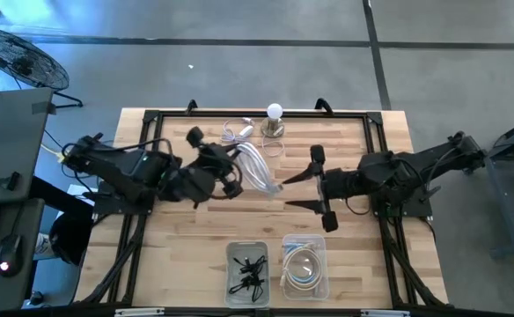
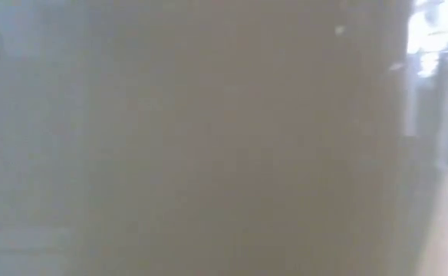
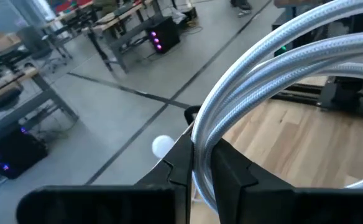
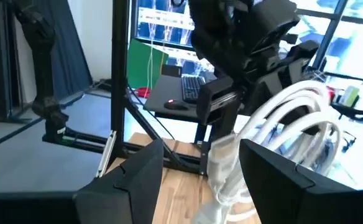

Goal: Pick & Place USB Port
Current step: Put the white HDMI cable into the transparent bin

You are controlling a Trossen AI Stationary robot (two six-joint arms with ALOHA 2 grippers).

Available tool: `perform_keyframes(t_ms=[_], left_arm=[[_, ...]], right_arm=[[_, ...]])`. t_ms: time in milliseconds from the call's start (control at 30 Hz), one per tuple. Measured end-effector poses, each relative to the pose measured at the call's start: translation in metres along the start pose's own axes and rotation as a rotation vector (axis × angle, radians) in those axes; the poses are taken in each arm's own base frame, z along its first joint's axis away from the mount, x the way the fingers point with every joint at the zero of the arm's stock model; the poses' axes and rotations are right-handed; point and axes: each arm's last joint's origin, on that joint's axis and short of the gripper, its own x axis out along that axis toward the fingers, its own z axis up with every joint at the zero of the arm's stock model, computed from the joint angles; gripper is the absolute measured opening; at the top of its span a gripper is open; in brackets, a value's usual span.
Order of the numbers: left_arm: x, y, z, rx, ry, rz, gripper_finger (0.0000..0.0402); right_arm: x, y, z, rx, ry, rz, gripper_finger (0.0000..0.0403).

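Observation:
A white braided USB cable (image 1: 259, 167), wound into a coil, is held up over the middle of the table by my left gripper (image 1: 236, 173), which is shut on it. In the left wrist view its loops (image 3: 281, 56) arc away past my left gripper (image 3: 200, 152). My right gripper (image 1: 286, 192) is open and stands just right of the coil. In the right wrist view the coil's lower end (image 4: 225, 171) hangs between the two spread fingers of my right gripper (image 4: 201, 155) without plainly touching them. The low view is blocked and shows nothing. My left gripper pinches several strands of the coil together (image 3: 197, 140) between its two fingers, which lie across the strands. It comes roughly level from the table's left. The coil (image 4: 293, 118) hangs from the hold. Whether its lower end touches the table I cannot tell.
A small lamp with a white bulb (image 1: 275, 117) and another white cable (image 1: 238, 132) lie near the far edge. Two clear bins stand at the near edge: one with black parts (image 1: 248, 271), one with coiled white cables (image 1: 304, 269). A black frame (image 1: 373, 132) runs round the table.

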Motion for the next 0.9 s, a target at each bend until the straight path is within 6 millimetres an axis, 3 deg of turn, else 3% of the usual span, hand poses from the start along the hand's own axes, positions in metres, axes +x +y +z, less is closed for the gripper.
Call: perform_keyframes(t_ms=[333,900], left_arm=[[0.012,0.003,0.009,0.026,-0.022,-0.054,0.0031],[0.012,0.001,0.011,0.044,-0.036,-0.090,0.0031]], right_arm=[[0.016,-0.003,-0.013,0.049,0.056,0.012,0.0204],[0.019,-0.023,-0.016,0.174,0.069,-0.004,0.0205]])
